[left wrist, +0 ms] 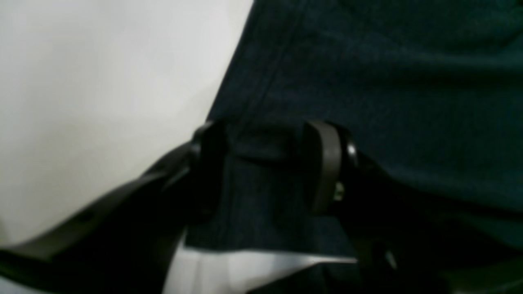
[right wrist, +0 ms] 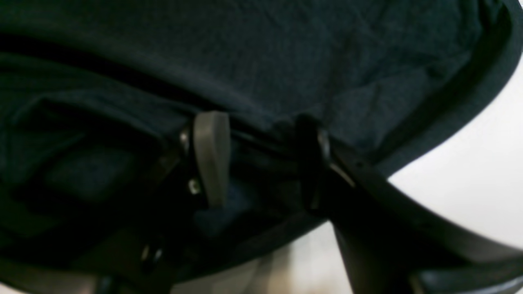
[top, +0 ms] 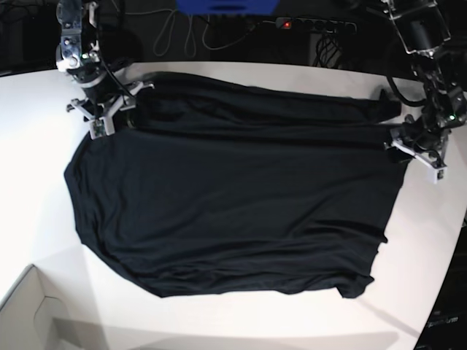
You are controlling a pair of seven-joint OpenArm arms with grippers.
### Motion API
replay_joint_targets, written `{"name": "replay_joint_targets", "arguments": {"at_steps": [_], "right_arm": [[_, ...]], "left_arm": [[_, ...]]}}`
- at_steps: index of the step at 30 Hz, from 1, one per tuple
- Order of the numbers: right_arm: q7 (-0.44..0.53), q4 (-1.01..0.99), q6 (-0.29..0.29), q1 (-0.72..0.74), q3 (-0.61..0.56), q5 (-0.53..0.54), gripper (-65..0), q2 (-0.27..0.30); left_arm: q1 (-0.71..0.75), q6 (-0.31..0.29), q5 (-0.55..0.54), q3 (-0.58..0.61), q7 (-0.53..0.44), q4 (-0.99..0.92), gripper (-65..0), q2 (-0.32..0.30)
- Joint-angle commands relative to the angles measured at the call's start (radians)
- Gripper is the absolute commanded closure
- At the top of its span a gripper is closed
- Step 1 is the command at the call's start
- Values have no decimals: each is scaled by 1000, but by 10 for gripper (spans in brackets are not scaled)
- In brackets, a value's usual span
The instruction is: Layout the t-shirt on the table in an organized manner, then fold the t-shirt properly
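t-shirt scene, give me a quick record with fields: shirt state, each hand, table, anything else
t-shirt: black, spread mostly flat, far edge folded over, some wrinkles
left hand: at the shirt's edge, fingers apart and empty, above the fabric
right hand: at the opposite edge, fingers apart and empty, above the bunched fabric
table: white, curved edge, under the shirt
box: pale cardboard corner at the near edge, apart from the shirt

The t-shirt [top: 233, 204] lies spread across the table [top: 36, 131], a box corner [top: 29, 313] at the table's near-left edge.

Bare table [top: 33, 138] around t-shirt [top: 233, 204]
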Motion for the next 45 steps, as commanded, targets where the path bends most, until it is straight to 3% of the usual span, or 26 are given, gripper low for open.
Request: {"name": "replay_joint_targets", "arguments": {"at_steps": [1,7,16,20,28,31,37,45], "right_arm": [[-74,-4,3,-30,2,-10,-269,2],[12,-4,3,-71,-5,-10,-269,0],[24,2,3,-75,-5,-10,-269,0],[24,63,3,-76,-5,-7,-269,0],[24,227,3,-110,-3,-5,-269,-1],[24,280,3,-130,-5,-8,-273,-1],[18,344,3,-200,-5,-8,-274,-1],[21,341,3,-256,-6,-10,-275,-29]], "left_arm": [[42,17,39,-2,84,-4,-302,-7],[103,17,39,-4,87,65,-302,-8],[148,17,39,-10,88,160,-302,-7],[140,17,37,-105,88,204,-302,3],[92,17,37,-172,90,292,-307,4],[102,17,36,-235,99,398,-307,49],[192,17,39,-292,276,568,-309,113],[344,17,37,-280,291,585,-398,236]]}}
